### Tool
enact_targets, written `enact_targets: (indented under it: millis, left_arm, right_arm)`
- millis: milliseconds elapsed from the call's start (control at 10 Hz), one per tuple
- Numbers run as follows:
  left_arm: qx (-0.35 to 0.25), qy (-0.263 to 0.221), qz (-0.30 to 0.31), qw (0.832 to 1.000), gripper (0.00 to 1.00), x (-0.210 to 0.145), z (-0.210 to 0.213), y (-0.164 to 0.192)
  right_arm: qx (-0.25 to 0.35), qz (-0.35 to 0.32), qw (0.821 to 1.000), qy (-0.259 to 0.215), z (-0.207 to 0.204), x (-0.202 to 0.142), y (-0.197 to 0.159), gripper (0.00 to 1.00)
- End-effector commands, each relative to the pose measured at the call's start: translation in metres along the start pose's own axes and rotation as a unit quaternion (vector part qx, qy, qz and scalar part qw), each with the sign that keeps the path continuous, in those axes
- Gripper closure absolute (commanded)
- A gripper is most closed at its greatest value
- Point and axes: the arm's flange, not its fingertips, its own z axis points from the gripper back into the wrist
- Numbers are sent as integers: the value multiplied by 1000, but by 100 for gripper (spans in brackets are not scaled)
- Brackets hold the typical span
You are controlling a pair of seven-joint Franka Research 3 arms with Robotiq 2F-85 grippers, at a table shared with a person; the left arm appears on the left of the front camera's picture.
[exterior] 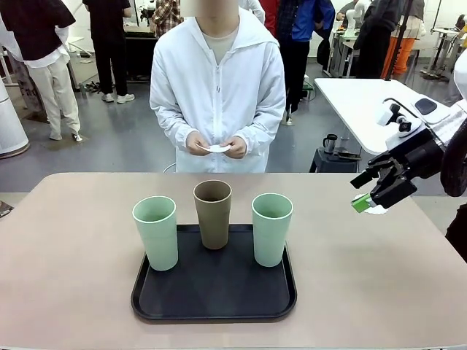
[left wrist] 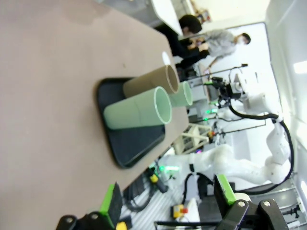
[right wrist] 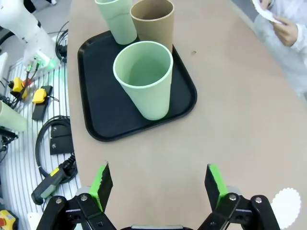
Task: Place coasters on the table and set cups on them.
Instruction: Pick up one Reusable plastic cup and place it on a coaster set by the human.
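Spotted three cups [exterior: 213, 215] standing on tray [exterior: 211, 295] mid-frame. Found right gripper [exterior: 359, 193] at right edge and left gripper [left wrist: 168, 189] both gaping, empty. Noticed coasters [exterior: 217, 148] in person's hands [exterior: 197, 144] up top.

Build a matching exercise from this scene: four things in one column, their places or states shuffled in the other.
1 brown cup
2 coaster
3 right gripper
4 left green cup

a open, above the table
b in the person's hands
c on the tray, left side
d on the tray, middle

Pairs: 1-d, 2-b, 3-a, 4-c
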Motion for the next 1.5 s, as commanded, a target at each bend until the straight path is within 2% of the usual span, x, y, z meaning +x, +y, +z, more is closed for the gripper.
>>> enact_targets:
  millis: [0,100,200,300,500,700,1000,1400]
  left_arm:
    - [-7,-4,-5,1000,0,0,2,0]
    - [-7,-4,-5,1000,0,0,2,0]
    - [-7,-4,-5,1000,0,0,2,0]
    - [-7,-4,-5,1000,0,0,2,0]
    - [-7,-4,-5,1000,0,0,2,0]
    - [-7,-4,-5,1000,0,0,2,0]
    - [-7,-4,-5,1000,0,0,2,0]
    - [-7,-4,-5,1000,0,0,2,0]
  right_arm:
    - [-8,-3,1000,-1,-2,3,0,0]
    - [0,0,1000,0,0,0,0,0]
    - [7,94,993,-65,12,-11,1,0]
    - [13,171,978,-116,10,-21,-3,0]
    - [21,234,957,-168,-7,-35,-28,0]
    - [23,206,957,-204,-36,-42,-50,0]
    - [94,187,960,-189,-74,-52,-59,0]
    - [144,222,941,-211,-112,-56,-60,0]
